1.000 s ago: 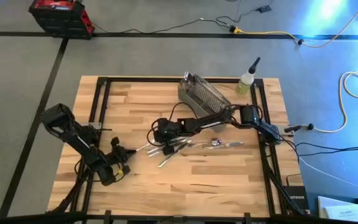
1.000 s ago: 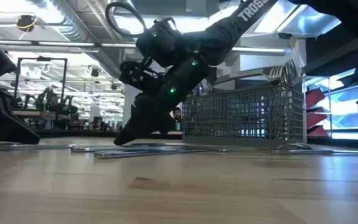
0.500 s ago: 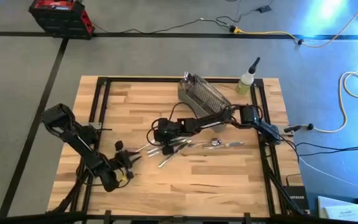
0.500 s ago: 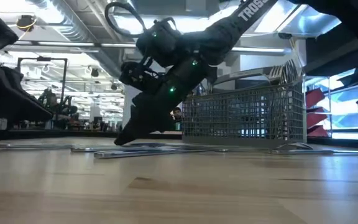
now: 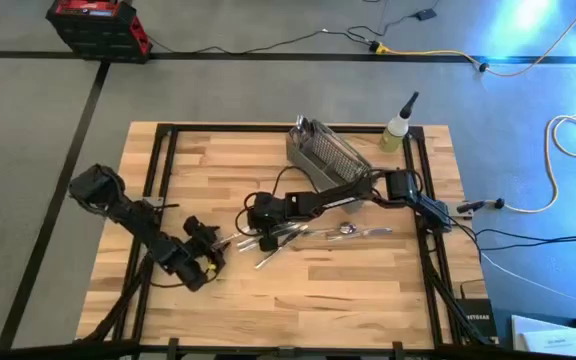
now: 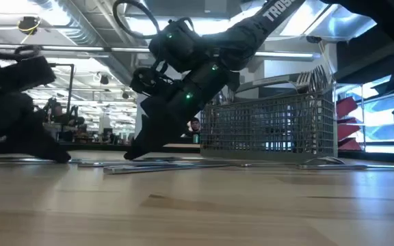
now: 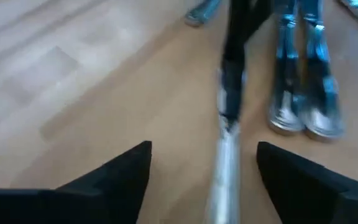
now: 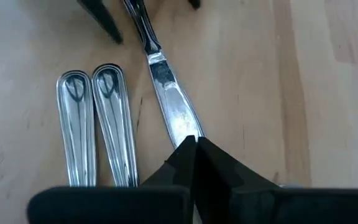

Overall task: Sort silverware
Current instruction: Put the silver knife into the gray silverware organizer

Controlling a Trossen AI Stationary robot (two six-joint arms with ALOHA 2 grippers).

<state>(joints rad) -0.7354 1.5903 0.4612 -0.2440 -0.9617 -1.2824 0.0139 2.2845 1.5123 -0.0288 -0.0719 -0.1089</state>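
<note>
Bench (image 5: 298, 300): wood, framed. Mesh basket (image 5: 320, 152): far side, some pieces upright inside. Silverware (image 5: 298, 232): loose cluster mid-bench. Right claw (image 5: 259, 213): pressed together at the tip of a knife blade, empty. Left claw (image 5: 206, 240): spread, newly advanced to the cluster's edge, astride one handle; pickup looks imminent.
</note>
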